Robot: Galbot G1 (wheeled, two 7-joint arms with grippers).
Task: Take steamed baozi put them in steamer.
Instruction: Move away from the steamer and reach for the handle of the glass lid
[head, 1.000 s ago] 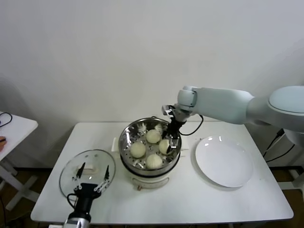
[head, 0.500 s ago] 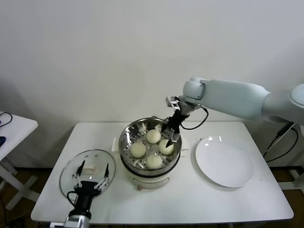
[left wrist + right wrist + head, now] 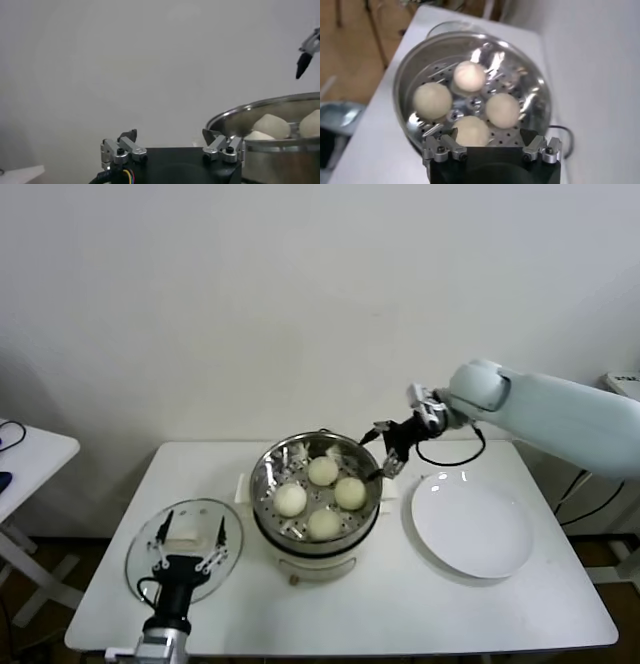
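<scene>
Four round, cream baozi sit inside the shiny steel steamer, on its tray full of little holes (the pot stands on a white base). The right gripper hangs just past the pot's rim, fingers apart and holding nothing. The left gripper waits high over the round glass lid, open too. A smooth white plate lies nearby on the white table, before a plain white wall.

Four baozi, one steamer, one plate, one glass lid, two tools.
</scene>
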